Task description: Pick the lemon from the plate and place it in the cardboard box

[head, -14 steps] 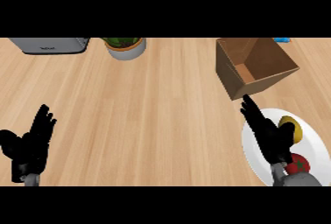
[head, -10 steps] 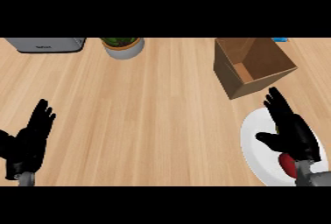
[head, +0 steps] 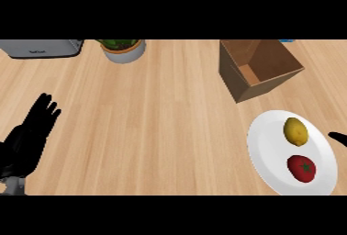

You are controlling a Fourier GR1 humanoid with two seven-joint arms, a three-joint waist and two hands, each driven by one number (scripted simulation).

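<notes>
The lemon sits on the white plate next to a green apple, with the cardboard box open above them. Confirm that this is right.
Not quite. In the head view the fruit beside the lemon on the white plate is a red tomato, not a green apple. The rest holds: the cardboard box stands open above them.

**Lemon on the plate, box standing open**

The lemon (head: 295, 131), yellow and oval, lies on the upper part of the white plate (head: 264, 151) at the desk's right side, apart from the rim. The cardboard box (head: 260, 69) stands open-topped beyond the plate, brown, turned at an angle, well apart from the lemon.
</notes>
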